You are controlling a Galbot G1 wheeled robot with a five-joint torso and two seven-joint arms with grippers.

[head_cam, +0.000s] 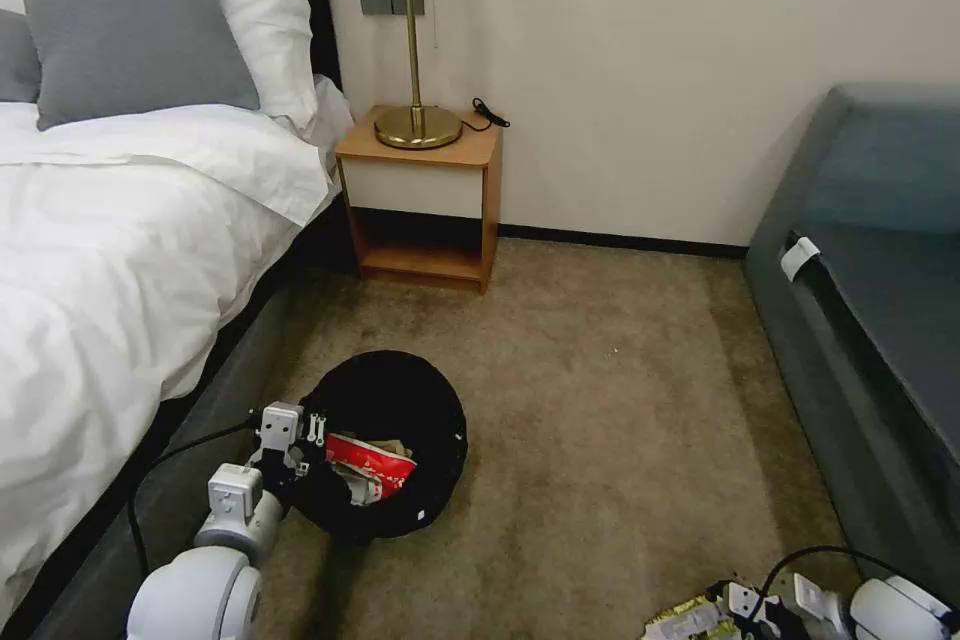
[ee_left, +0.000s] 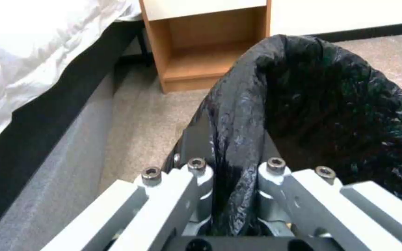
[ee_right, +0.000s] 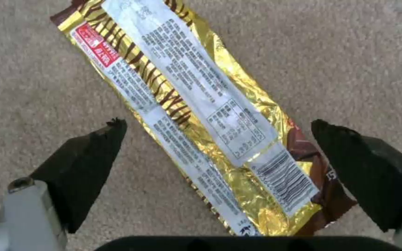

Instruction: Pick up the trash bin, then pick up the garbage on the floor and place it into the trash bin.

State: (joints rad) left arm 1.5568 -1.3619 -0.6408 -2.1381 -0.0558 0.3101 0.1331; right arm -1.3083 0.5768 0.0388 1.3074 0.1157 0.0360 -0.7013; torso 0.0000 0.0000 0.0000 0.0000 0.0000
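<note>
The trash bin (head_cam: 400, 400), lined with a glossy black bag (ee_left: 331, 104), sits tilted beside the bed. My left gripper (head_cam: 300, 440) is shut on the near rim, with the bag folded between its fingers (ee_left: 196, 174). A red-and-white crumpled packet (head_cam: 370, 465) lies inside the bin. A gold-and-brown snack wrapper (ee_right: 196, 104), one piece of the garbage, lies flat on the carpet at the lower right of the head view (head_cam: 690, 620). My right gripper (ee_right: 217, 123) hovers just over it, open, with a black fingertip (ee_right: 94, 153) on either side of the wrapper.
The white bed (head_cam: 120, 250) runs along the left. A wooden nightstand (head_cam: 420, 200) with a brass lamp (head_cam: 412, 40) stands against the far wall. A dark sofa (head_cam: 880, 300) lines the right. Open carpet (head_cam: 620, 400) lies between them.
</note>
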